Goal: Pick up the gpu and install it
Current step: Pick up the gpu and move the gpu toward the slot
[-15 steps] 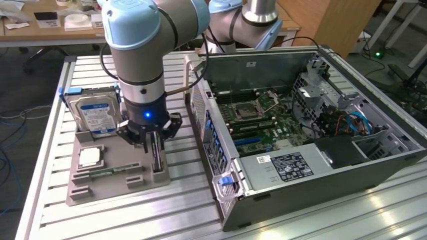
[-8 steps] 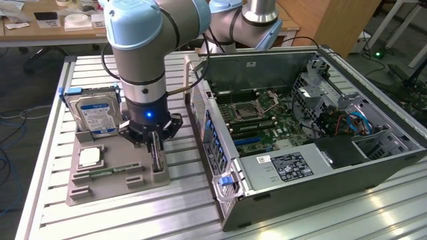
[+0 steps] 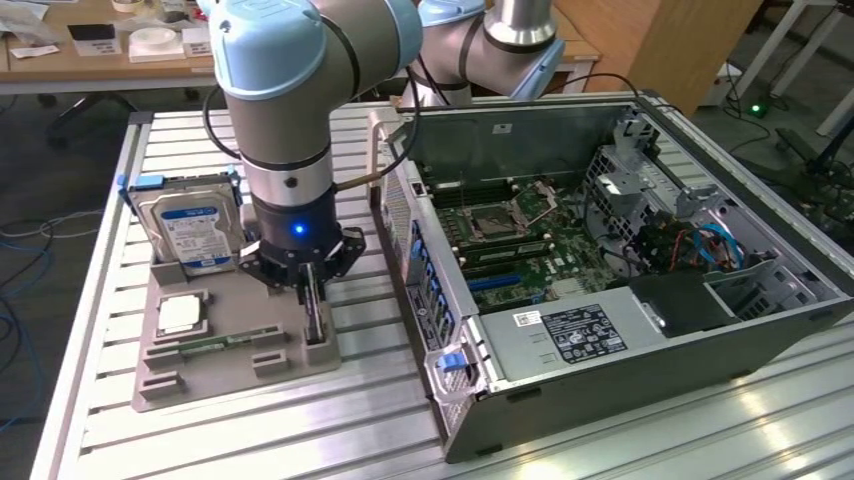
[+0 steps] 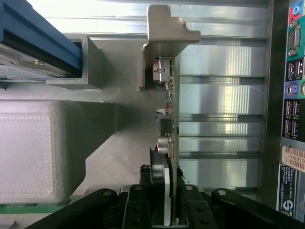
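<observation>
Gripper (image 3: pixel 307 285) stood straight down over the grey holder tray (image 3: pixel 200 385), at the tray's edge on the exterior view's right, just beside the open computer case (image 3: pixel 601 300). The graphics card (image 3: pixel 316 322) stood on its long edge in a slot there, which left both faces free for a pinch from above. In the wrist view I read the fingers (image 4: pixel 138 202) as drawn narrow, one against each face of the card, with its metal bracket (image 4: pixel 164 33) at the far end. I judged the card not yet lifted, its lower edge seated in the slot. The hard drive (image 3: pixel 194 230) stood upright at the tray's far left.
</observation>
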`<action>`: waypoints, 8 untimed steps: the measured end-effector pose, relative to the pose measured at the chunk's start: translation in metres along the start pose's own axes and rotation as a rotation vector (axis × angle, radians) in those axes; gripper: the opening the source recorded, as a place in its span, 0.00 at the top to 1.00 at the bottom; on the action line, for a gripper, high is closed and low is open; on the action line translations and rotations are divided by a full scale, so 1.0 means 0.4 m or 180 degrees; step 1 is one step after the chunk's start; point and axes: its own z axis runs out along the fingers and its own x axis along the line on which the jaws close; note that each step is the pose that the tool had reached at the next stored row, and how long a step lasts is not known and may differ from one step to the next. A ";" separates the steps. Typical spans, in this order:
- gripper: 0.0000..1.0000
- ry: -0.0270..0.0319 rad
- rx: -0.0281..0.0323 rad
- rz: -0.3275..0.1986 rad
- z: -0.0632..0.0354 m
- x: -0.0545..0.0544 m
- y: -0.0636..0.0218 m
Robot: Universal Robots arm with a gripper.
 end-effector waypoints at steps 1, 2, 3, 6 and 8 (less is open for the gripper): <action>0.72 0.0000 0.0000 0.0000 0.000 0.000 0.000; 0.72 0.0000 0.0000 0.0000 0.000 0.000 0.000; 0.72 0.0000 0.0000 0.0000 0.000 -0.001 0.000; 0.72 0.0000 0.0000 0.0000 0.000 -0.001 0.000; 0.72 0.0000 0.0000 0.0000 0.000 -0.001 0.000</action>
